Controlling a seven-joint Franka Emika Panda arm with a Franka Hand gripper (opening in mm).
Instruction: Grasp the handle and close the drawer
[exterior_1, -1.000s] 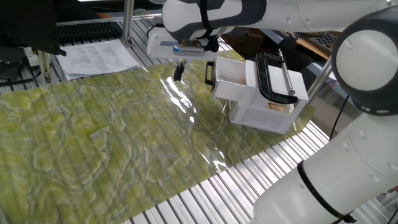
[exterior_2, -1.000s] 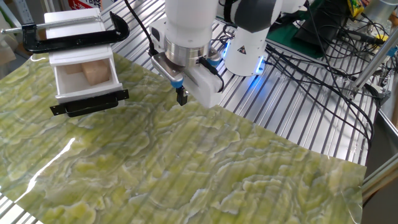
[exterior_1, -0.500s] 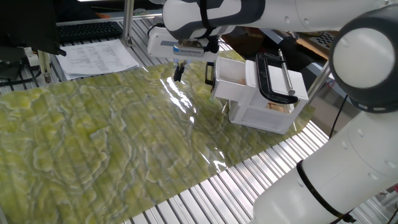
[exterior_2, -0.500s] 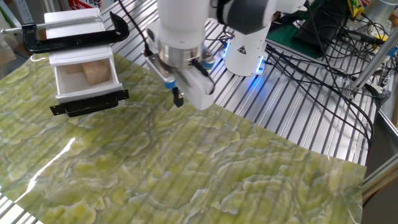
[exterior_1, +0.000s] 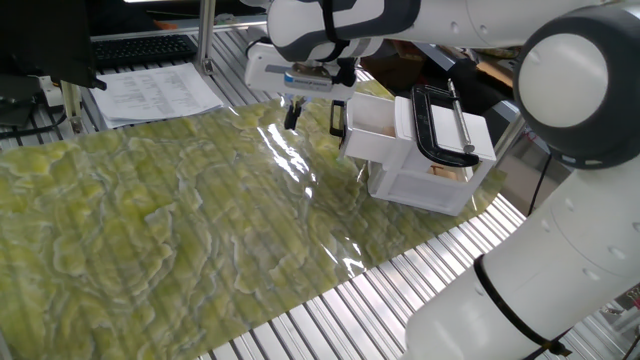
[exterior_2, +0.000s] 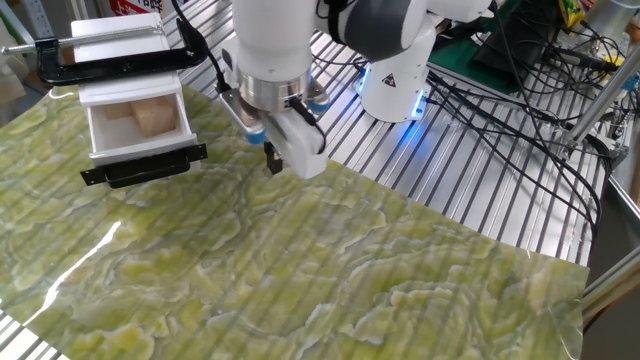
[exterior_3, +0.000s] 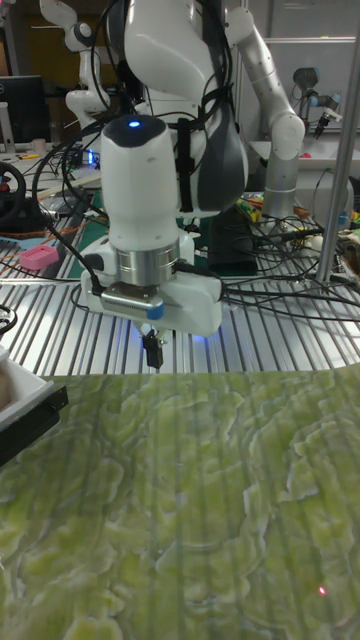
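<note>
Approach step: the gripper (exterior_2: 271, 157), fingers together and empty, hangs right of the handle (exterior_2: 143, 165); the drawer (exterior_2: 135, 123) stands open at upper left; next, open fingers and align

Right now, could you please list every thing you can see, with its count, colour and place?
drawer: one, white, pulled open from the cabinet, light brown block inside
handle: one, black, on the drawer front
cabinet: one, white, at the mat's edge
clamp: one, black with silver rod, on top of the cabinet
mat: one, yellow-green, covering the table
papers: one stack, white, beyond the mat
keyboard: one, black, behind the papers
cables: several, black, on the metal slats
gripper: one, dark fingers, above the mat, apart from the handle, looks shut
</note>
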